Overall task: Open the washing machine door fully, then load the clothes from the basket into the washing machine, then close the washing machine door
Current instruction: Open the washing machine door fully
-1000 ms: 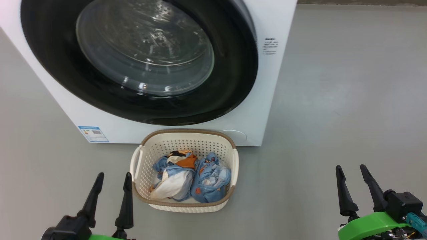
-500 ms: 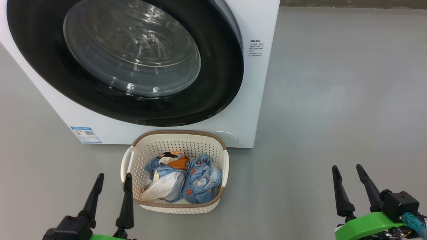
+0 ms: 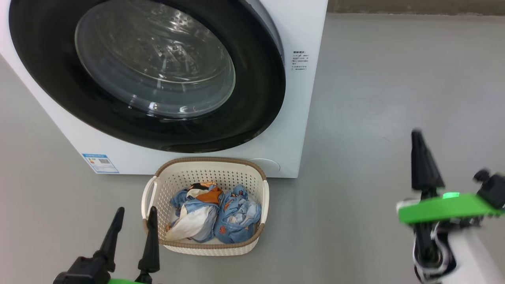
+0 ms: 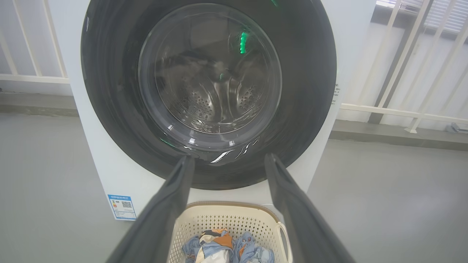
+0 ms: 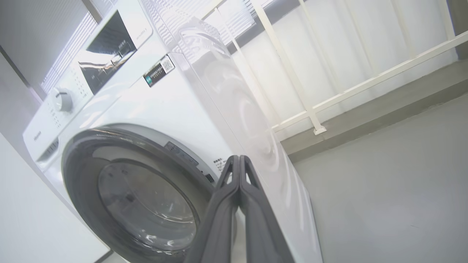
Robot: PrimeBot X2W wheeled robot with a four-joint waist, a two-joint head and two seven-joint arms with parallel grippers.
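a smooth grey concrete floor [image 3: 375, 98] is stretching away to a white metal railing [image 5: 365, 84] at the far side. the big white front-loading washing machine [image 3: 307, 31] is standing on it at the far left. its large round door with the wide glossy black rim and bulging clear glass [image 3: 256, 98] is lying flush against the front, so it looks shut, and opening it appears to be the step in hand. the small cream perforated plastic basket with the brown woven-look rim [image 3: 205, 162] is sitting on the floor just in front of the machine, below the door, probably so that loading needs only a short reach. the crumpled light blue clothes with orange, white and black prints [image 3: 213, 215] are lying bunched in its bottom.

the left gripper [image 3: 136, 209] is hovering well above and back from the basket, pointing level at the machine, its two dark fingers spread wide and holding nothing. the right gripper [image 3: 417, 136] is hanging well to the right of the machine, fingers pressed together into one point and empty, likely for hooking the door's right edge.

the machine's top is being cut off in the head view, and the right arm is showing blurred there. no handle or catch is showing clearly on the rim. the drum is showing only dimly through the glass. how many garments are making up the pile cannot be told.
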